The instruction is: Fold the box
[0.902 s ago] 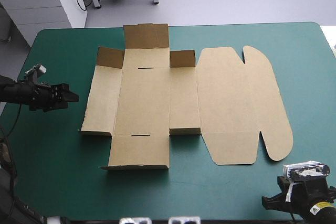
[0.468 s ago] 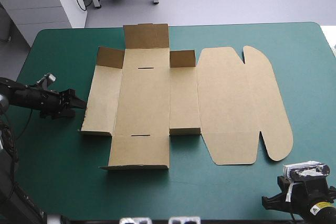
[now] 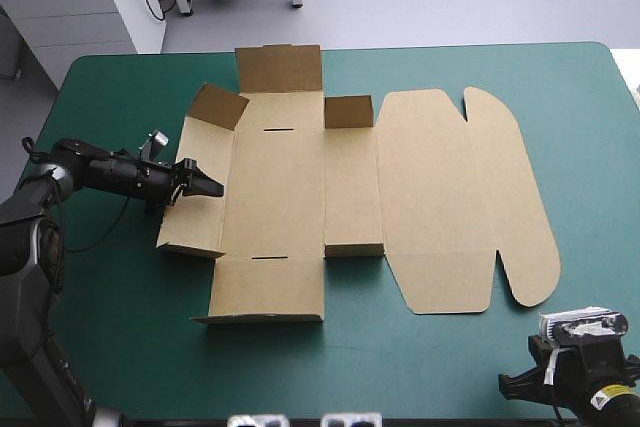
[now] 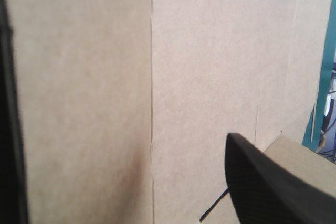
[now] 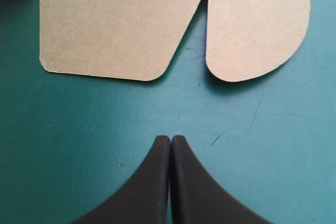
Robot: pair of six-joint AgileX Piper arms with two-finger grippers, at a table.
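Box (image 3: 300,187): we are logging it as lying mostly flat at the middle of the teal-green cover (image 3: 450,367), lid (image 3: 450,197) spread toward the right and far flaps (image 3: 280,69) partly raised.
Left gripper (image 3: 205,185): we are recording black fingers spread apart, reaching in over the left side panel (image 3: 195,217), probably seeking purchase to raise that wall; contact unclear.
Right gripper (image 5: 170,139): we are noting fingers pressed together, hovering over bare cover near the lid's rounded flaps (image 5: 257,30), seemingly parked clear of the work.
Progress: we are judging the wall folds barely begun, nothing tucked.
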